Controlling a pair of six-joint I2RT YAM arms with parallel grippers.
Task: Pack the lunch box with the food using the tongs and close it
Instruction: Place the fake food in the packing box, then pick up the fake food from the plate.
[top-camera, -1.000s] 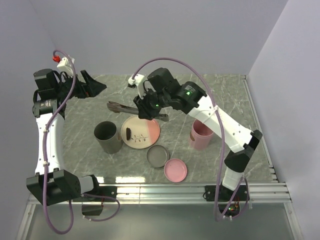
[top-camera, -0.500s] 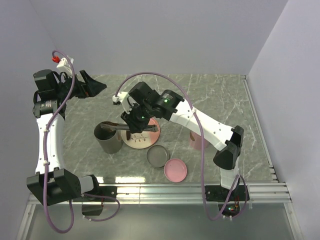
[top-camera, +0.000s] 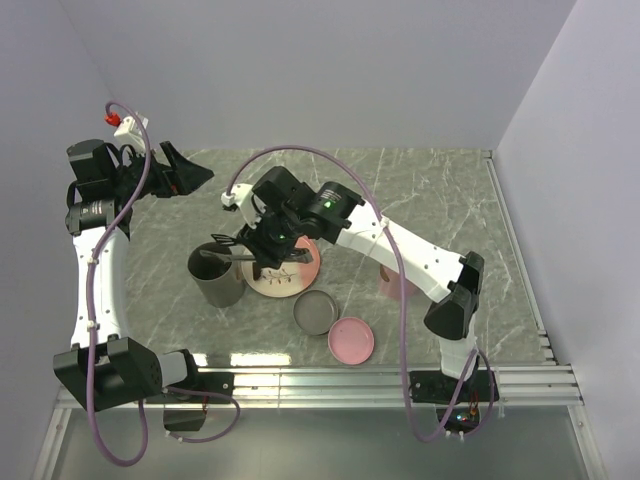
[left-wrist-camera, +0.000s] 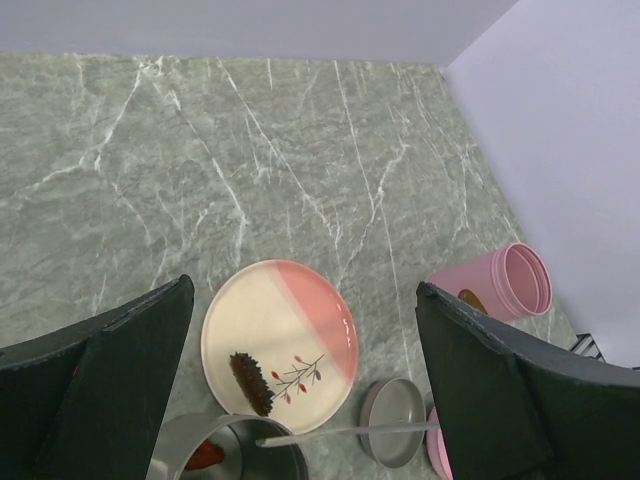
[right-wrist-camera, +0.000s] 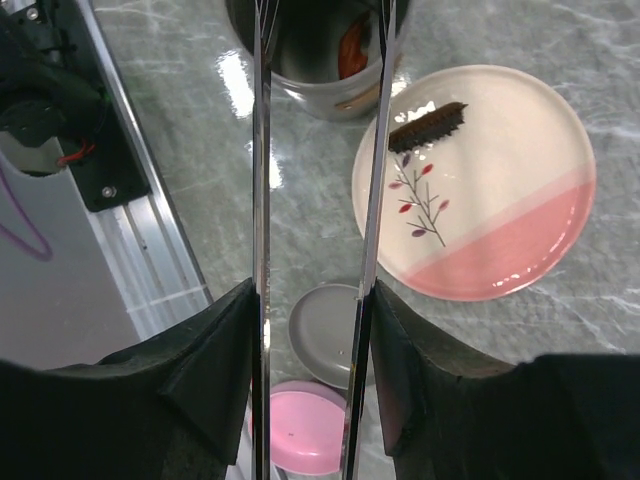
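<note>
My right gripper holds the tongs, one finger pressing on each slim silver arm. The tongs' arms stand apart and their tips reach over the mouth of the lunch box's grey container. A reddish food piece lies inside that container. A dark brown oblong piece lies on the cream-and-pink plate. My left gripper hangs open, high at the far left, holding nothing.
A pink container stands right of the plate, a brownish patch on its outside. A grey lid and a pink lid lie near the front. A metal rail runs along the near table edge.
My right arm has moved a little left and nearer with the tongs, their tips now over the grey container. The left arm has not moved.
</note>
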